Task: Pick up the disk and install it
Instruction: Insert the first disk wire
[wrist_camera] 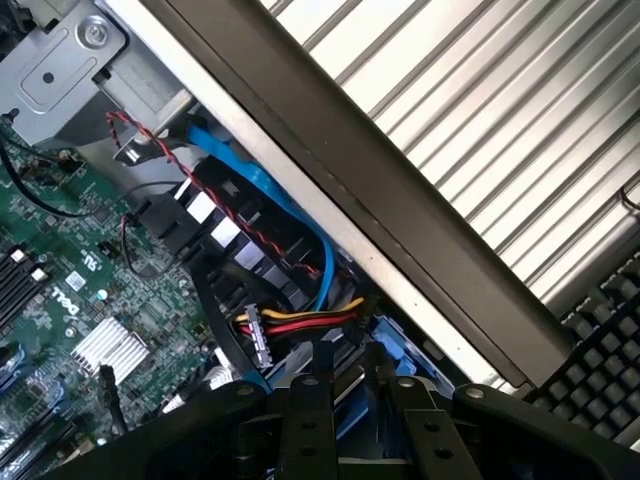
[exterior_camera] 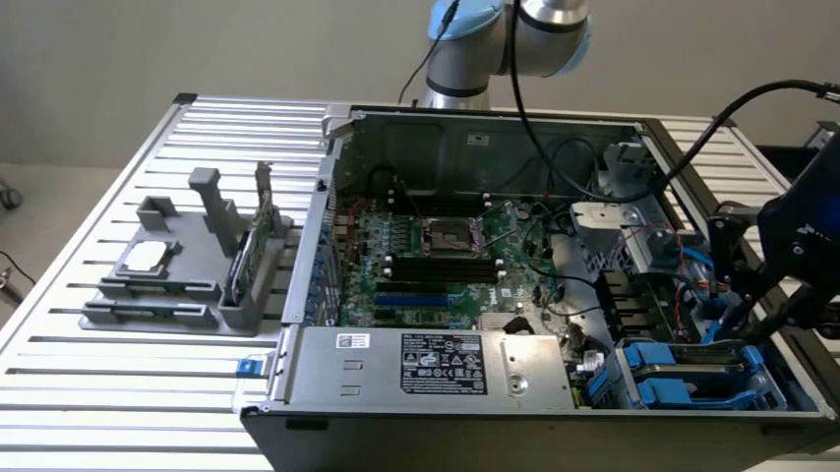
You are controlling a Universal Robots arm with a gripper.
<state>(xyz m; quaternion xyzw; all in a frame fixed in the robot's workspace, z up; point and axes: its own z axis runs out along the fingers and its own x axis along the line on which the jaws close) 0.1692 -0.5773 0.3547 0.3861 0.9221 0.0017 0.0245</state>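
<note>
Hovering over blue-framed silver-grey disk (exterior_camera: 695, 379): black gripper (wrist_camera: 358, 390), hold cannot tell; nearby red-yellow cable bundle (wrist_camera: 305, 320) could snag it.

Motherboard (exterior_camera: 434, 251) green. Disk (exterior_camera: 660, 383): blue frame. Pincer (wrist_camera: 355, 388) black. Counter (exterior_camera: 132, 393): pale silver, ribbed stripes. Power supply (exterior_camera: 420, 366) silver, black-and-white label. Wire bundle (wrist_camera: 315, 320) yellow, red, black. Keyboard (wrist_camera: 600, 340) black.

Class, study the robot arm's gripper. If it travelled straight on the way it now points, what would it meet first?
Probably the blue plastic drive carrier, which sits directly ahead of the gripper. The red, yellow and black cable bundle lies close beside that line, and depth is unclear.
</note>
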